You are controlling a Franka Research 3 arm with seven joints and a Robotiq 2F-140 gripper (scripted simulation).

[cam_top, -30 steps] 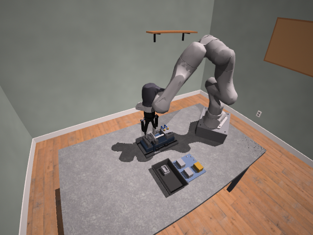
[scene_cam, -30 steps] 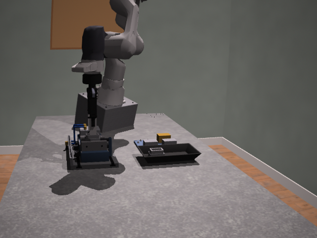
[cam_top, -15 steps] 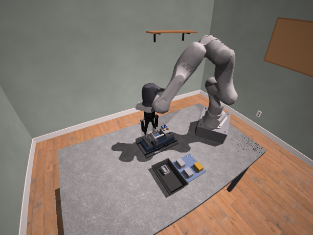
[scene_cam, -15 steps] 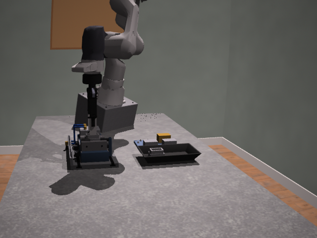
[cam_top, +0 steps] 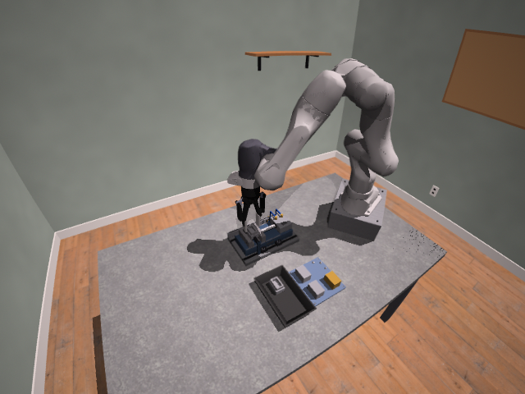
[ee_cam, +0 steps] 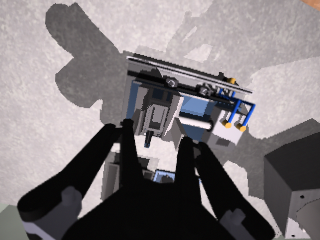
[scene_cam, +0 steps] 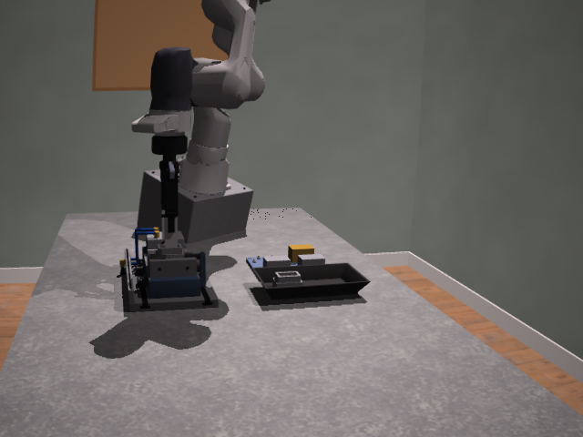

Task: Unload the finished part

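Your claw hangs part-open just above the vise, gripping nothing; the grey part sits in the vise. Come straight down with one finger on each side, squared to its flanks, before closing. Whether the vise clamps it is hard to tell, and the claw blocks the near side

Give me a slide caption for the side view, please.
Robot hand poised over the vise, fingers partly open and holding nothing; black tray alongside already holds one part.
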